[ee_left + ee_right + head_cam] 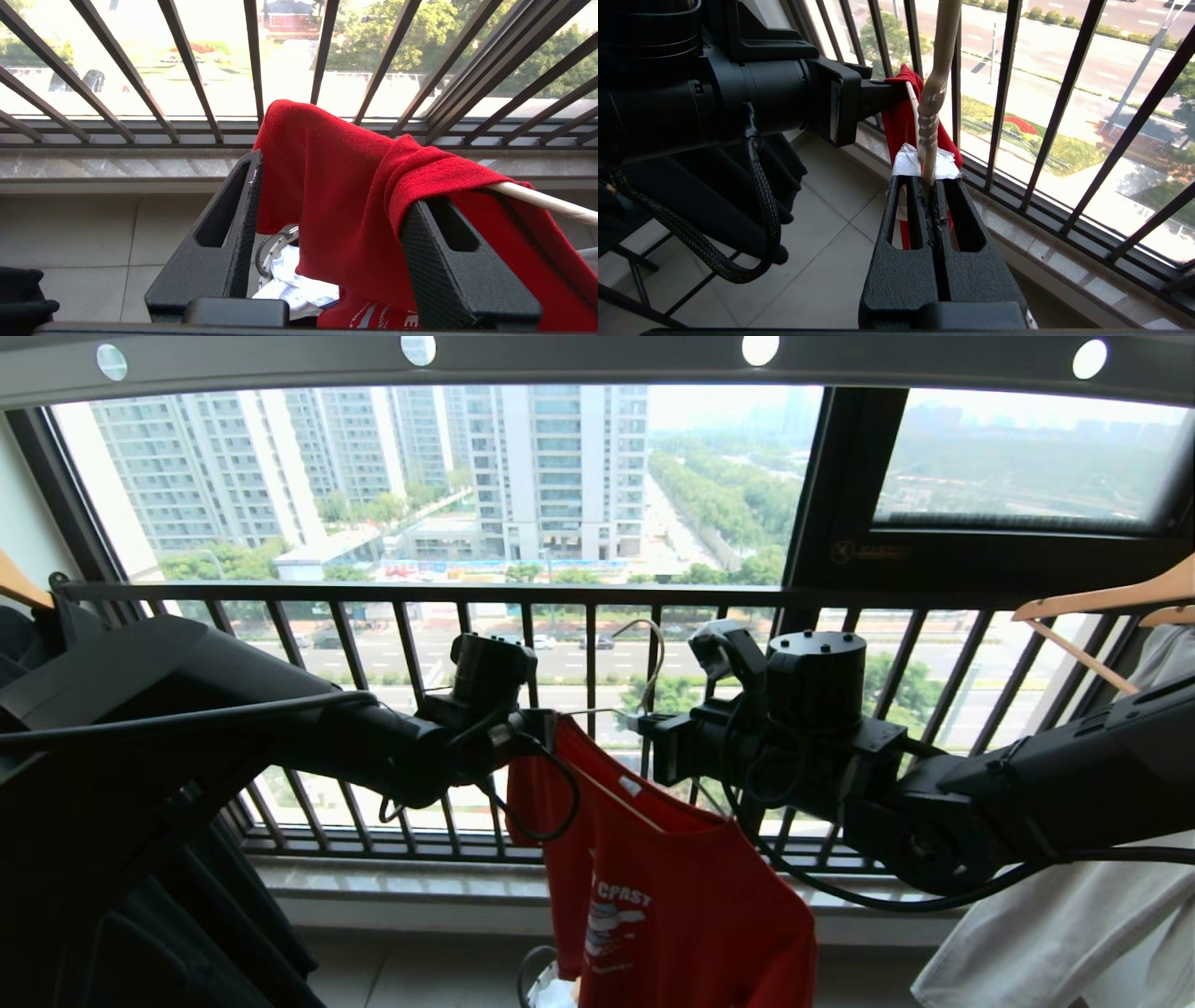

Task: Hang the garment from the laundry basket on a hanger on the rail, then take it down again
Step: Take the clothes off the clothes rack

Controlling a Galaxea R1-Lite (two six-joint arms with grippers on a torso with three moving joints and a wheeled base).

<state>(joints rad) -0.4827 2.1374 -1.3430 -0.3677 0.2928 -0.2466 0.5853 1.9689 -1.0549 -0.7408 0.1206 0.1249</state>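
**Shirt on the hanger, hanger not yet on the rail**

The red garment (672, 887) is out of the laundry basket (537, 980) and draped over the thin white hanger (644, 672), which is held in mid-air in front of the dark window railing (588, 593). The right gripper (930, 179) has its jaws pressed tight together on the hanger's twisted neck, just below the hook. The left gripper (327, 210) stands about half open around the shoulder of the shirt, where the cloth folds over one arm of the hanger — one finger (219, 238) is beside the cloth, the other under the fold. Whether it presses the cloth I cannot tell.

So, by my reading, the first part is well along: the shirt is lifted and threaded on. Still to come are hooking the hanger onto the grey rail (597, 359) overhead — the hook sits well below it — and then taking the shirt down again.

Counted:
- one red garment, hanging between the two grippers;
- one wire hanger in use;
- three wooden hanger ends at the sides, one at the left (19, 586) and two at the right (1111, 602);
- one basket, partly seen on the floor below the shirt, with white cloth in it;
- four round holes visible in the rail;
- two arms, both at work.
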